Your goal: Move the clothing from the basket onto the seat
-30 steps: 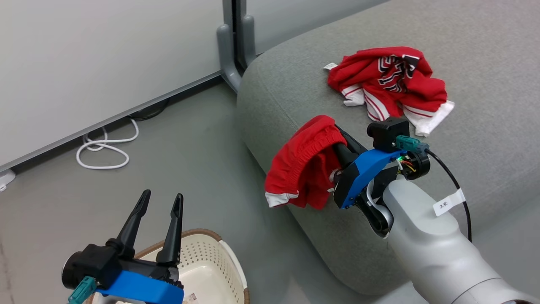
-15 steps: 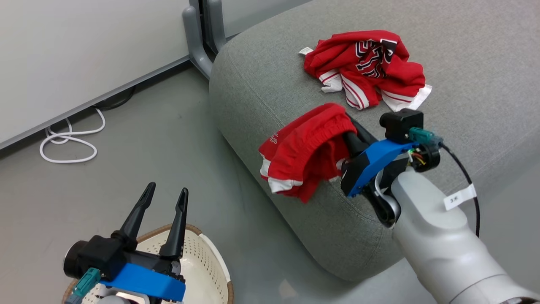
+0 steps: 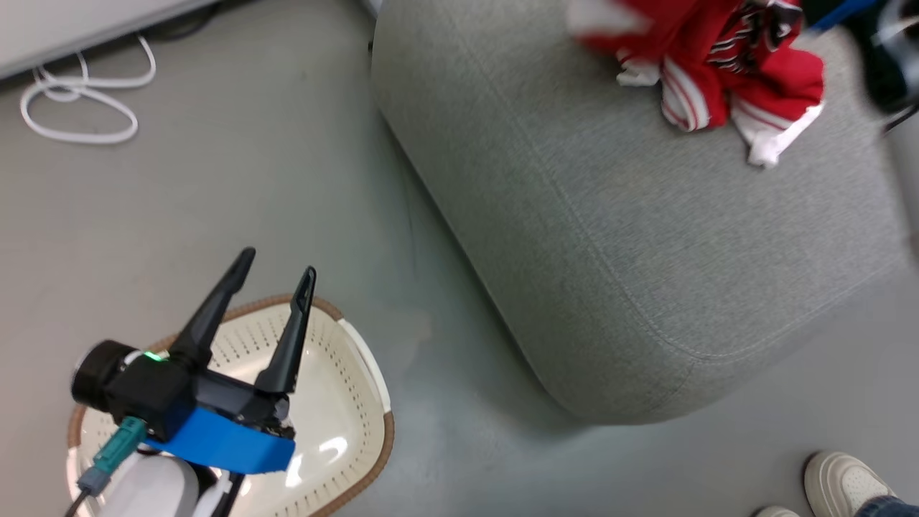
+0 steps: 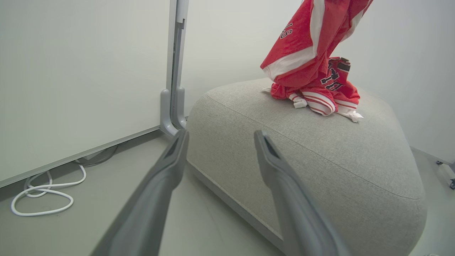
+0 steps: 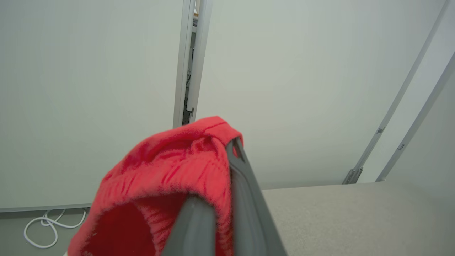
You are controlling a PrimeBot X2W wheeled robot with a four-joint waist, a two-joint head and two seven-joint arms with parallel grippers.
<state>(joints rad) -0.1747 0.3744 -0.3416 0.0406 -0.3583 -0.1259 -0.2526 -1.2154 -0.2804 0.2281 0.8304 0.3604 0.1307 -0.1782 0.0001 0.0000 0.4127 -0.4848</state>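
Observation:
The red shorts [image 5: 167, 185] hang from my right gripper [image 5: 229, 149], which is shut on their elastic waistband. In the left wrist view the shorts [image 4: 305, 42] dangle just above the red jersey [image 4: 330, 92], which lies crumpled on the grey seat [image 4: 302, 156]. The head view has the jersey [image 3: 725, 64] at the top of the seat [image 3: 610, 237]. My left gripper [image 3: 278, 262] stands open with nothing between its fingers, above the cream basket [image 3: 370, 388] on the floor at the lower left. The part of the basket's bottom that shows is bare.
A white cable [image 3: 79, 108] lies coiled on the grey floor by the wall panel. A partition post [image 4: 174, 89] stands behind the seat's left corner. A person's pale shoe [image 3: 840, 481] is at the lower right, near the seat's front.
The head camera has tipped down and shifted. My right arm has lifted the shorts from the seat's near edge up over the jersey. The left gripper stays open over the basket.

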